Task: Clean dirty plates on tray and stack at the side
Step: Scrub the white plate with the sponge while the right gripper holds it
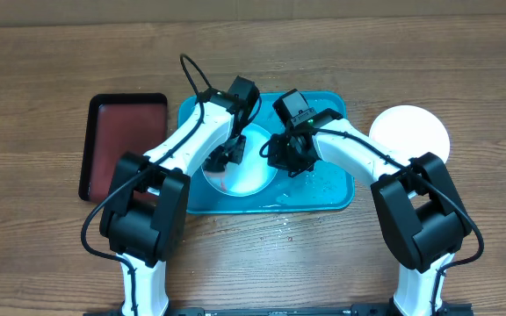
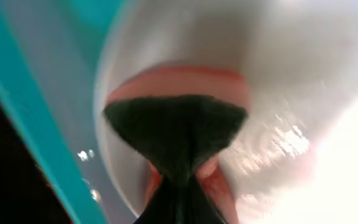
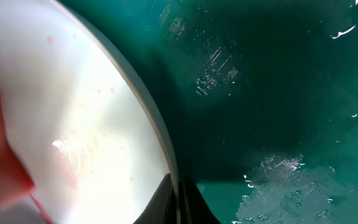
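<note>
A: Nearest?
B: Sponge (image 2: 176,134). Dark scrub face up close, pink body behind, pressed on plate (image 2: 303,74). Pinched to a narrow waist at bottom, so read as clamped in left gripper (image 1: 225,158). Fingers themselves too blurred to see.
A: Right side?
B: Right gripper (image 3: 179,202) closed, nipping plate's rim at its right edge. Probably a steadying hold.
A: Plate location?
B: Left half of tray (image 3: 278,93), face up, white centre wet and glossy, a few pink specks on it. Flat or tipped at the held rim: cannot tell.
A: Axis, heading?
B: Round, so no long axis and no heading. Rim pinch on the side toward tray centre. Tray's long axis left-right across table (image 1: 464,53).
A: Further out?
B: White plate (image 1: 409,132) off tray, just beside its right end. Black tray (image 1: 121,145) far left, well apart from both plates.
A: Risks?
B: Wet rim plus thin pinch: likely slip-out under hard scrubbing. Water beads (image 3: 278,168) on tray floor: easy skid toward tray rim. Grippers close together over one plate: possible knock on a wide stroke. Specks missed near rim if strokes kept to centre.
</note>
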Tool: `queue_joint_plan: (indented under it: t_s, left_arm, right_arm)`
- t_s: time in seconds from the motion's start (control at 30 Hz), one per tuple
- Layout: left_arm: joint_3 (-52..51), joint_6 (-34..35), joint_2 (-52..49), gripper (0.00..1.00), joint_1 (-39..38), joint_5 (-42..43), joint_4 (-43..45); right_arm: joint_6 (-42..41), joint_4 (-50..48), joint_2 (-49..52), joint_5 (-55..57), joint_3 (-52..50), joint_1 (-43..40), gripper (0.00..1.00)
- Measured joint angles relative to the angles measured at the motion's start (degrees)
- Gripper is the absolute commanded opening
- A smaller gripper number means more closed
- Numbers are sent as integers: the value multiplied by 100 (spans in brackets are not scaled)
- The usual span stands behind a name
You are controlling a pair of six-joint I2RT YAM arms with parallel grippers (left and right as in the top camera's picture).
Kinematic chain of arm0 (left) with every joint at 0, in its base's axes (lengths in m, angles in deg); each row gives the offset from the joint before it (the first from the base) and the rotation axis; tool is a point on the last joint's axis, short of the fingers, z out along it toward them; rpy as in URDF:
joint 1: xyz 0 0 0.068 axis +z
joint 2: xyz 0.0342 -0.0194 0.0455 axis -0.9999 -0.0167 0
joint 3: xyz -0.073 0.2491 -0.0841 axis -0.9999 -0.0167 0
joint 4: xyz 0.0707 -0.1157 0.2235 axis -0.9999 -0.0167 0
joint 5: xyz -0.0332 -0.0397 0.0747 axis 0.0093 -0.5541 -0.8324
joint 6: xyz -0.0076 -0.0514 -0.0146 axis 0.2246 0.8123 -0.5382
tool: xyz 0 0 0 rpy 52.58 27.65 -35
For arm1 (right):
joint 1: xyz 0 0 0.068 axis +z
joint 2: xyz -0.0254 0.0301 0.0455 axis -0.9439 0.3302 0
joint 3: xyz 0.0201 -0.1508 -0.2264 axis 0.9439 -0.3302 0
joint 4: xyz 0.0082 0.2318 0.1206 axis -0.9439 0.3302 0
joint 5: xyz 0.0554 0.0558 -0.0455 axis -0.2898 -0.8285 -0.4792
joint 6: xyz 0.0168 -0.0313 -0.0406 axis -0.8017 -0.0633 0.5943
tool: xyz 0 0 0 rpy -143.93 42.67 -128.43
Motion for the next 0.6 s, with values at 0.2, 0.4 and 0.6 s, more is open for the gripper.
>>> queue_joint_plan:
  t_s: [0.2, 0.4, 0.6]
  left_arm:
    - [0, -881, 0, 4, 9, 1250, -166]
    - [-4, -1187, 0, 4, 9, 1587, 546]
    - [-7, -614, 0, 4, 9, 706, 1257]
  right_arm:
    - [17, 15, 0, -20, 0, 0, 4]
    - [13, 11, 2, -13, 0, -2, 4]
    - [11, 2, 2, -15, 0, -4, 4]
